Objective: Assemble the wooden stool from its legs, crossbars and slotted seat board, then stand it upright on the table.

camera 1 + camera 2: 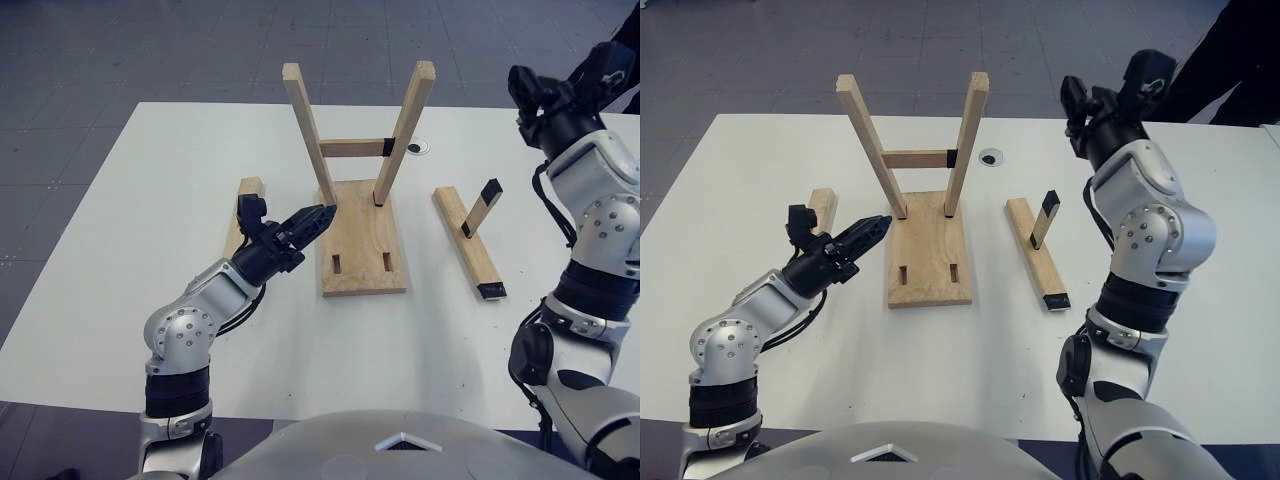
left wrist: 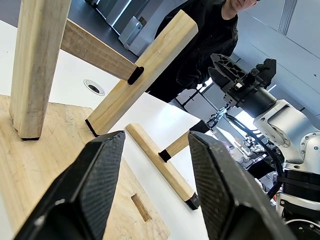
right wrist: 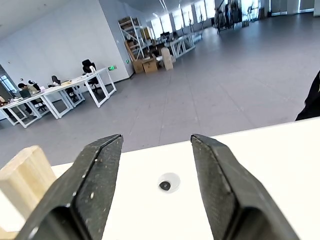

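Your left gripper (image 1: 325, 213) hovers just beside the slotted seat board (image 1: 364, 262), fingers parted and empty. The board lies flat mid-table, two legs (image 1: 305, 120) and a crossbar (image 1: 350, 147) standing in it. Your right gripper (image 3: 156, 140) hangs raised, open, holding nothing. Spare legs (image 1: 466, 248) flank the board.

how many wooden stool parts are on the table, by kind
legs: 4
crossbars: 2
seat board: 1
total: 7
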